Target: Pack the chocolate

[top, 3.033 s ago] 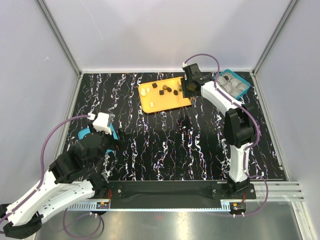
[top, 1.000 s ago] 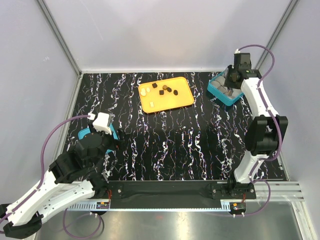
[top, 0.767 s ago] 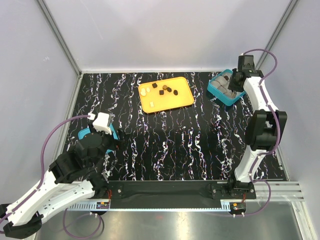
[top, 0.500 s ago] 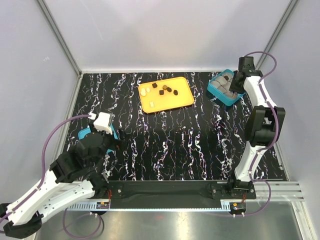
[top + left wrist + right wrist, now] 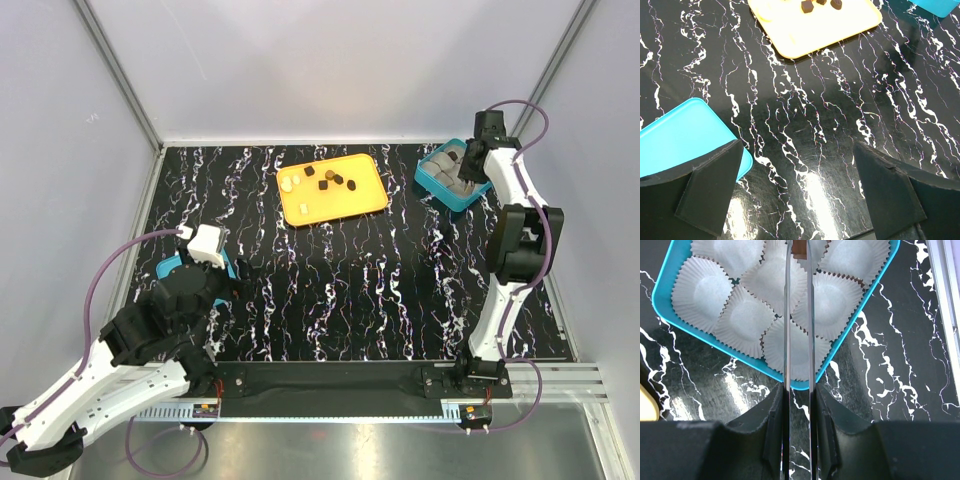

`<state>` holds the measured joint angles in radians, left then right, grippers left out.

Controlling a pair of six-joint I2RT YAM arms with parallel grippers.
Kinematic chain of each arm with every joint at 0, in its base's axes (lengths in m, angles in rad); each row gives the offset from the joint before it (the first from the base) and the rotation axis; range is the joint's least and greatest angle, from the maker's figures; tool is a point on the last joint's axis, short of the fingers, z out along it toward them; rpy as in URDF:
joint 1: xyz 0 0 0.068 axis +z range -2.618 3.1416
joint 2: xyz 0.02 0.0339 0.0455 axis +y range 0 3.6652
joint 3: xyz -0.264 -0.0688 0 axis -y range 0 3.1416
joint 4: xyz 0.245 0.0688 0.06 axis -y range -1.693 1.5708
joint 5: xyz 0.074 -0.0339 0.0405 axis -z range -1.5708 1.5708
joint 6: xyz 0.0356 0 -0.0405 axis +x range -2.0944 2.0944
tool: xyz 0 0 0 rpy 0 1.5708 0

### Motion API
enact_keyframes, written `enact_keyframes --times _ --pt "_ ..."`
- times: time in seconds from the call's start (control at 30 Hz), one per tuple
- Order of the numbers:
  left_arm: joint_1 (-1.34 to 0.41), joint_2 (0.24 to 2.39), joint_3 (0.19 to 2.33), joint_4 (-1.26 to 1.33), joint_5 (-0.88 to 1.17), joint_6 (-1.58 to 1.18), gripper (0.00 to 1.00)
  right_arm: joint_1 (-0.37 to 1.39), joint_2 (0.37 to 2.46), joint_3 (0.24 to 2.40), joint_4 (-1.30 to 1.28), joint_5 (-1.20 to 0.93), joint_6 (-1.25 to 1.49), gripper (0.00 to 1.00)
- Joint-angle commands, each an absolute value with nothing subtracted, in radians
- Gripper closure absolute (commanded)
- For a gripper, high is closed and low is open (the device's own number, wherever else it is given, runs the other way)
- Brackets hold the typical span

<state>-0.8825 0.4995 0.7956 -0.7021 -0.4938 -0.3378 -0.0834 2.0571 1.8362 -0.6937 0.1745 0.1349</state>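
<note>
Right fingers (image 5: 466, 168), far right, pinch one dark chocolate (image 5: 799, 247) directly over the paper cups (image 5: 742, 320) of the teal box (image 5: 438, 197); other chocolate (image 5: 335, 180) lies left on the orange tray (image 5: 350, 203); left fingers (image 5: 799, 192) spread wide, near left

Overhead and close downward left wrist views share the orange tray (image 5: 345, 205).

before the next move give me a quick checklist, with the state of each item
1. Right gripper above the teal box: ok.
2. Chocolate piece between its jaws: ok, a brown bit shows at the tips.
3. Paper cups free: those in view ok, except one at the back that holds a dark chocolate; the one under the tips cannot tell, cut off.
4. Left gripper open, holding nothing: ok.
5. Chocolates left on the orange tray: ok, several.
</note>
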Motion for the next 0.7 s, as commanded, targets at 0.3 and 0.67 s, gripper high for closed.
enact_keyframes --times 0.3,0.67 --pt "-0.885 0.512 0.798 -0.658 -0.499 -0.327 0.01 -0.091 2.085 1.887 -0.658 0.244 0.103 0.66" --pt "-0.885 0.511 0.798 -0.658 -0.500 -0.327 0.01 -0.087 2.040 1.898 -0.678 0.219 0.083 0.58"
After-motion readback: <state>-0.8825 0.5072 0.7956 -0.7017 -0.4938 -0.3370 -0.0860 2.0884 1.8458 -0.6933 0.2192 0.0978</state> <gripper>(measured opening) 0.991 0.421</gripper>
